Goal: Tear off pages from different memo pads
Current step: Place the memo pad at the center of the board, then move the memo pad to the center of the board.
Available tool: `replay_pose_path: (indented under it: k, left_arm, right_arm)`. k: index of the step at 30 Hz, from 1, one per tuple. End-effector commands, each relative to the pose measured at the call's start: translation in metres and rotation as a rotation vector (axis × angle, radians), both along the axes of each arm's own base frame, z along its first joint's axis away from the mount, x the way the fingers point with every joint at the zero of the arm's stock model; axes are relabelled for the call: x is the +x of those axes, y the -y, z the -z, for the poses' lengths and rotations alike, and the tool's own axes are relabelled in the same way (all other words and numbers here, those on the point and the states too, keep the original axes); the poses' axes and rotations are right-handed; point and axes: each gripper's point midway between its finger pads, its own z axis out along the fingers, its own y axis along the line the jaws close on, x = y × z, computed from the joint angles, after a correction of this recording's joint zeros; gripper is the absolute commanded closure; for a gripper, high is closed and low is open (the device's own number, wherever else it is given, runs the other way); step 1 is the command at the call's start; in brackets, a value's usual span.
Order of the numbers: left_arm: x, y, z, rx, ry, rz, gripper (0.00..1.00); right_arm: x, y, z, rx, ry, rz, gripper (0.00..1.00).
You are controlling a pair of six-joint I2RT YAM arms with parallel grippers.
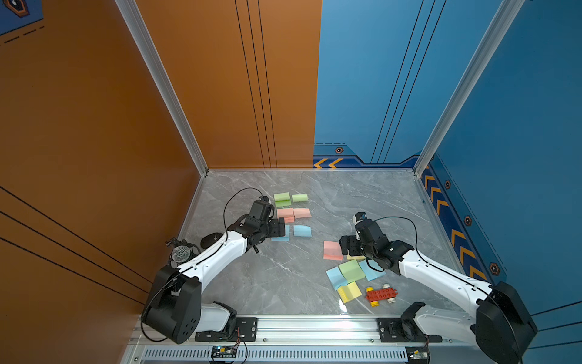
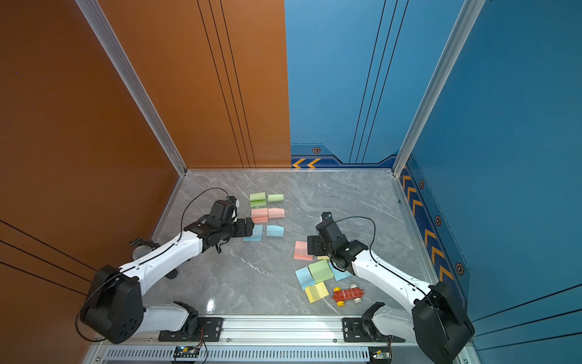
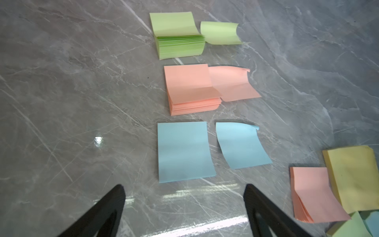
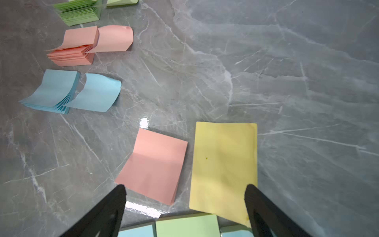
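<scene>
Memo pads [image 3: 178,34], plain green/pink/blue, each w/ loose page [image 3: 242,145] beside.

In both top views the left gripper [image 1: 281,231] covers one side of the thick pale-blue memo pad [image 1: 280,238]; the right gripper [image 1: 345,247] hides all but a sliver of the pale-yellow paper square [image 1: 356,257]. Right wrist view: the green layered memo pad [image 4: 82,13] is cut by the frame edge.
</scene>
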Motion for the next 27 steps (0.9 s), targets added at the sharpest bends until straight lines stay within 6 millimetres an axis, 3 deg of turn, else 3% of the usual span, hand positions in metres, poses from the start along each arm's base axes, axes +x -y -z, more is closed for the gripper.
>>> replay_pose_path:
  k: [1, 7, 16, 23, 27]
  left_arm:
    - [-0.027, 0.005, 0.015, 0.026, -0.040, -0.003, 0.08]
    - [-0.062, 0.032, 0.021, 0.011, -0.047, 0.091, 0.10]
    - [-0.082, 0.034, 0.028, 0.004, -0.050, 0.134, 0.12]
    - [-0.091, 0.030, 0.033, 0.002, -0.054, 0.142, 0.12]
    - [-0.095, 0.027, 0.027, -0.024, -0.030, 0.142, 0.12]
  right_arm:
    - [-0.006, -0.020, 0.017, 0.029, -0.091, -0.014, 0.13]
    - [-0.006, -0.049, 0.048, -0.016, -0.184, -0.069, 0.19]
    - [-0.004, -0.061, 0.070, -0.120, -0.209, -0.120, 0.20]
    - [-0.024, -0.079, 0.079, -0.286, -0.226, -0.271, 0.20]
    - [-0.017, -0.080, 0.058, -0.229, -0.186, -0.235, 0.19]
